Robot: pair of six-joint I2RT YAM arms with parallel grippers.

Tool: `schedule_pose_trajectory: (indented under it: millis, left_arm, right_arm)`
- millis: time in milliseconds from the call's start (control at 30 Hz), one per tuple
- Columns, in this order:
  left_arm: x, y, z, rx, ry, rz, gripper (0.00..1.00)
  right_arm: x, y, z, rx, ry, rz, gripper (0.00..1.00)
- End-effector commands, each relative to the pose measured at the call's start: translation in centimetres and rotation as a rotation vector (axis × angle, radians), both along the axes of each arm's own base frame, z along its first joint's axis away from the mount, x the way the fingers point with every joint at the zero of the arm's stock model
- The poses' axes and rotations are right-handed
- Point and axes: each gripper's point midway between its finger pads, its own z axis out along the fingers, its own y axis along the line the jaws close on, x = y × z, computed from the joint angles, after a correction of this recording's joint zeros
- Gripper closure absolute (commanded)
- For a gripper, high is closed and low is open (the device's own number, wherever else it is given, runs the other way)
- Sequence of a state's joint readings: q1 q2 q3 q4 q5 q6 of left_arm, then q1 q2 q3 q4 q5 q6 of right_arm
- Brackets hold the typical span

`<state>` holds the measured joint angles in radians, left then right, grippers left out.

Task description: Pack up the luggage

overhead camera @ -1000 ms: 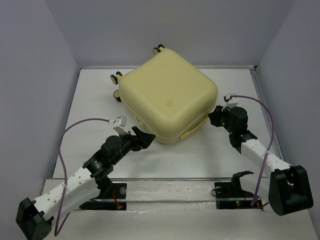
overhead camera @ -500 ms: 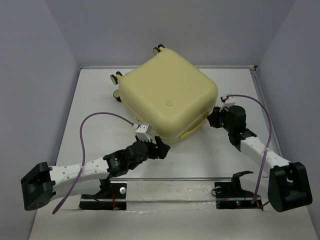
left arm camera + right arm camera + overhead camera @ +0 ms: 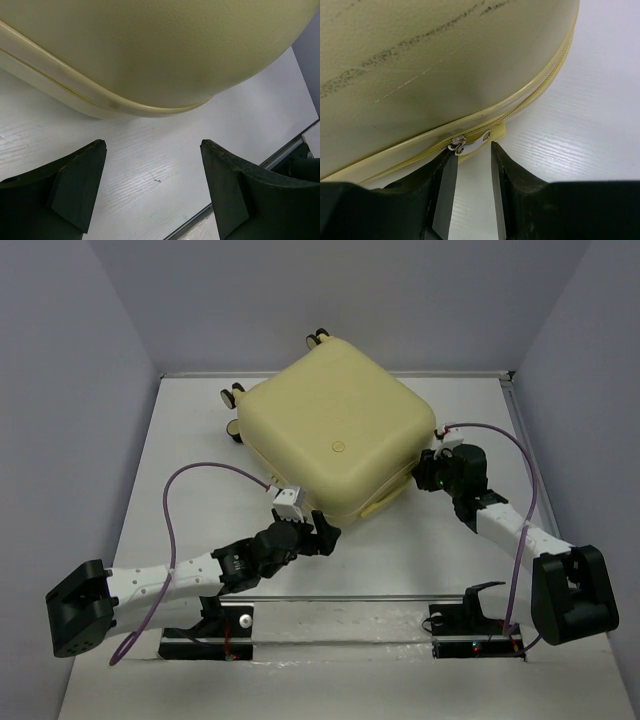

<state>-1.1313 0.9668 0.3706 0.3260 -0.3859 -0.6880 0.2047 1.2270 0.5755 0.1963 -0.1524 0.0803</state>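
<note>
**A:** White table [image 3: 180,460], pale grey walls [image 3: 80,340] on three sides. Where does the suitcase sit?

**B:** The suitcase [image 3: 335,430] lies flat and closed on the table, turned cornerwise, with its wheels [image 3: 233,395] on the side away from both sets of jaws. One rounded corner lies straight ahead of the left gripper [image 3: 152,145], just past the fingertips and not touching them.

**A:** How do those jaws stand?

**B:** Spread wide. Between the two dark fingers [image 3: 75,185] there is only bare tabletop; nothing is held.

**A:** And the right gripper?

**B:** The right gripper [image 3: 428,472] is up against the opposite side of the shell, pointing at the zip [image 3: 535,92] that runs along the seam. Its jaws are parted only a little, with a narrow strip of table showing between them.

**A:** Anything in that gap?

**B:** The small metal zip pull [image 3: 470,143] lies right at the tips, slanting across the mouth of the gap. It looks closest to the left-hand tip, but the jaws are not clamped on it. Whether a tip actually touches it, I cannot tell.
</note>
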Motion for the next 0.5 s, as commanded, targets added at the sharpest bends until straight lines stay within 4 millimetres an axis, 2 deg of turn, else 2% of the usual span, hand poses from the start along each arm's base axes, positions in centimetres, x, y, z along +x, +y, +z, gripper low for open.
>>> schedule_pose_trajectory:
  millis: [0,67,233,267,467]
  left_arm:
    - [1.2,0.0,2.2,-0.040,-0.073,0.051,0.13]
    - [1.3,-0.1,2.1,-0.032,-0.072,0.050,0.13]
    - [1.3,-0.1,1.8,-0.021,-0.067,0.053,0.13]
    - [1.4,0.0,1.7,-0.017,-0.070,0.056,0.13]
    - [1.6,0.6,1.6,-0.001,-0.082,0.075,0.14]
  right_arm:
    - [1.9,0.4,5.0,0.016,-0.244,0.012,0.64]
    - [2.0,0.5,5.9,0.027,-0.295,0.011,0.66]
    - [2.0,0.6,5.7,0.034,-0.321,0.016,0.69]
    - [2.2,0.6,7.0,0.052,-0.379,0.009,0.74]
    - [2.9,0.5,7.2,0.068,-0.409,-0.010,0.79]
